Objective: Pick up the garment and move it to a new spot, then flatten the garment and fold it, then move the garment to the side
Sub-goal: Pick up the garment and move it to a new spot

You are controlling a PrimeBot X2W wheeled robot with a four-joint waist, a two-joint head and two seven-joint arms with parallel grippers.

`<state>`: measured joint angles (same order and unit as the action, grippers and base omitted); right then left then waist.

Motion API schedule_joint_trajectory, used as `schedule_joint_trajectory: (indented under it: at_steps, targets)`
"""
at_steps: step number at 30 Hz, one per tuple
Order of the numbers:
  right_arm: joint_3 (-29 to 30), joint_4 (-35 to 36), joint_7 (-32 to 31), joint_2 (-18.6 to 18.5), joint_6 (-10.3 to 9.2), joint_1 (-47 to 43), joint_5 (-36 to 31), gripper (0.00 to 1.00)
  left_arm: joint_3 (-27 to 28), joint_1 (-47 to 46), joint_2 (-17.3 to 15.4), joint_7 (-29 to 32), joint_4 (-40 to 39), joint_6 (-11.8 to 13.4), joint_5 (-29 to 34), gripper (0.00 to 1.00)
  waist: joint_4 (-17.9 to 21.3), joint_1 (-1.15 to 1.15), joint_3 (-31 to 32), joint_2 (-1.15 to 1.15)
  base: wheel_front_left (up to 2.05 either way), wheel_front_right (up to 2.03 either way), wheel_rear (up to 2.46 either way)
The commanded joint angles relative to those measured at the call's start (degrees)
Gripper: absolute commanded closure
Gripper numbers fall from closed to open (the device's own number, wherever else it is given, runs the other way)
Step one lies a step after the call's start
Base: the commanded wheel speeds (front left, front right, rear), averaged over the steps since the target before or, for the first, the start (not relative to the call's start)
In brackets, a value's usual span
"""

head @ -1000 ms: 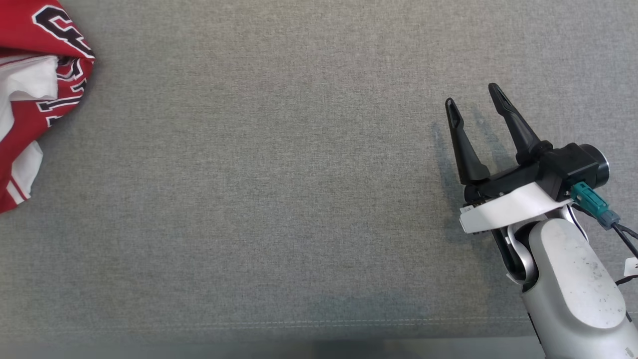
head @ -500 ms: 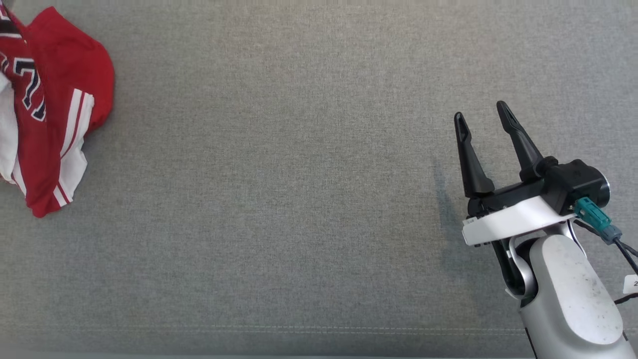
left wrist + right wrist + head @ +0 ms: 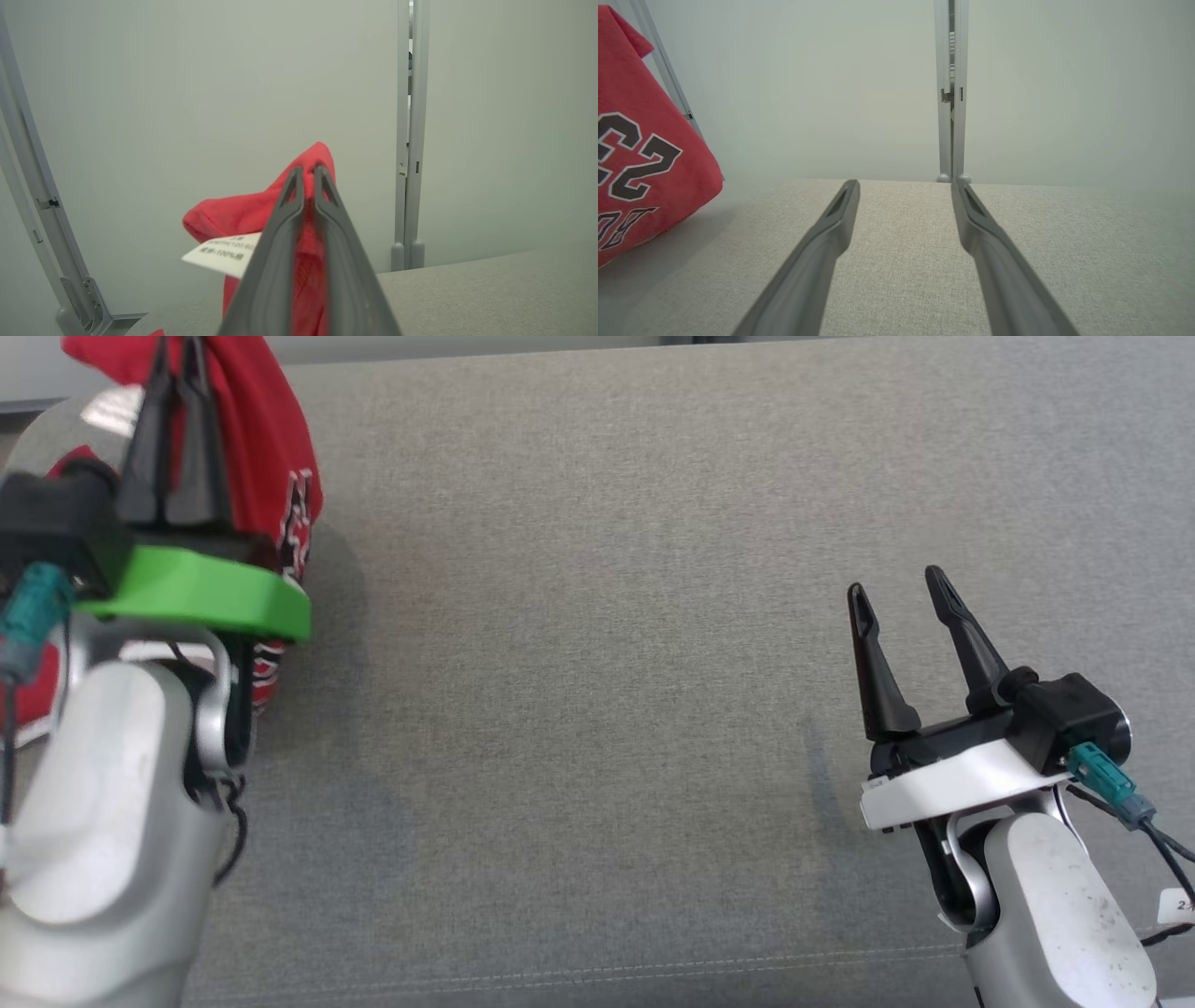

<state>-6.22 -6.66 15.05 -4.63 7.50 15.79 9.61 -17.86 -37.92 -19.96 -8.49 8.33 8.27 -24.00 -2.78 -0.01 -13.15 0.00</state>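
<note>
The garment is a red jersey with white trim and dark numbers. It hangs bunched at the far left of the head view, its lower part against the grey surface. My left gripper is shut on a fold of its red cloth. In the left wrist view the closed fingers pinch the garment, and a white care label sticks out to the left. My right gripper stands open above the surface at the right, with nothing between its fingers. The garment hangs at the left in the right wrist view.
A grey fabric-covered surface spans the head view, with a stitched seam near its front edge. Behind it stands a pale wall with upright metal posts, and a slanted rail is at the left.
The head camera has tilted, so the far edge of the surface now shows. My left arm has come into view with the garment lifted higher. The right gripper stays open.
</note>
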Motion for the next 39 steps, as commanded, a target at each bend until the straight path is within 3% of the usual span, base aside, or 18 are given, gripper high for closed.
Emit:
schedule_joint_trajectory:
  at_steps: [1,5,9,21,27,33,35,39]
  targets:
    - [0.20,0.08,0.16,0.06,-0.02,-1.05,-0.37,0.00,-0.25,1.91,0.37,0.19,-1.12,0.64,0.20,1.00,2.68,0.01,1.97,0.00,0.00,0.00,0.00]
    - [0.93,0.29,0.17,0.40,-0.02,-1.97,-0.79,0.00,-2.05,8.57,1.83,1.61,-5.08,3.26,0.25,1.00,6.00,0.01,2.92,0.00,0.00,0.00,0.00]
    - [2.42,1.08,0.17,0.84,-0.02,-3.08,-0.78,0.00,-4.66,11.10,5.11,2.24,-5.36,3.35,-1.04,1.00,9.00,0.01,2.93,0.00,0.00,0.00,0.00]
    - [2.94,2.73,0.17,1.50,-0.02,-3.41,-0.14,0.00,-15.54,2.86,14.56,2.94,4.37,-2.50,-0.70,1.00,19.94,0.01,1.20,0.00,0.00,0.00,0.00]
    - [3.00,3.08,0.17,1.67,-0.02,-3.82,1.03,0.00,-19.24,0.15,16.46,2.06,13.74,-4.67,-2.76,1.00,22.96,0.01,-1.07,0.00,0.00,0.00,0.00]
    - [3.12,2.90,0.17,1.68,-0.02,-3.18,2.23,0.00,-22.86,-1.88,16.89,1.01,22.00,-7.03,-4.73,1.00,23.07,0.01,-2.46,0.00,0.00,0.00,0.00]
    - [3.09,2.78,0.17,1.69,-0.02,-2.83,2.38,0.00,-24.55,-3.03,17.02,-0.06,23.10,-8.37,-6.24,0.00,22.69,0.01,-2.64,0.00,0.00,0.00,0.00]
    - [3.36,2.36,0.17,1.67,-0.01,-2.57,1.83,0.00,-28.34,-3.68,16.89,-1.95,22.47,-9.48,-9.70,0.00,20.86,0.01,-2.28,0.00,0.00,0.00,0.00]
